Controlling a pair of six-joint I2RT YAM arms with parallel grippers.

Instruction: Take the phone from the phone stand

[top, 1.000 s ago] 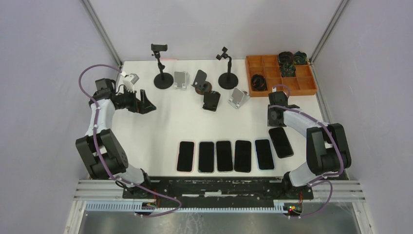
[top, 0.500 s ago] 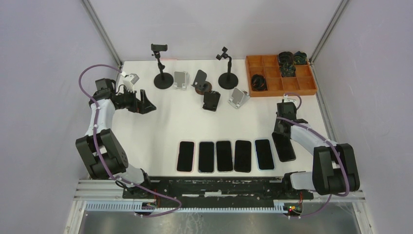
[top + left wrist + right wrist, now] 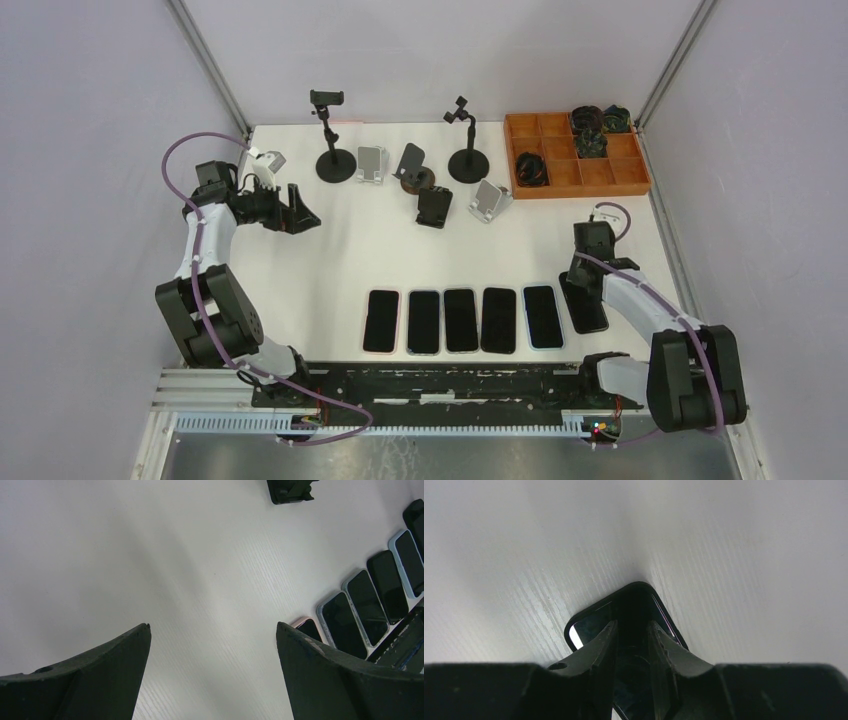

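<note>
Top external: phone (image 3: 588, 312) lies flat, rightmost in row (image 3: 460, 320), its far end hidden under right gripper (image 3: 580, 288). Orange tray (image 3: 600, 176) holds dark coils (image 3: 530, 167). Left wrist: left gripper (image 3: 212, 625) gapes wide; row cut off. Right wrist: fingers (image 3: 599, 650) nearly together over phone; grip unclear.

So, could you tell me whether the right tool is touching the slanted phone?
Cannot tell. In the right wrist view the right tool hangs over the slanted phone, fingertips overlapping its screen; neither contact nor gap shows plainly.
</note>
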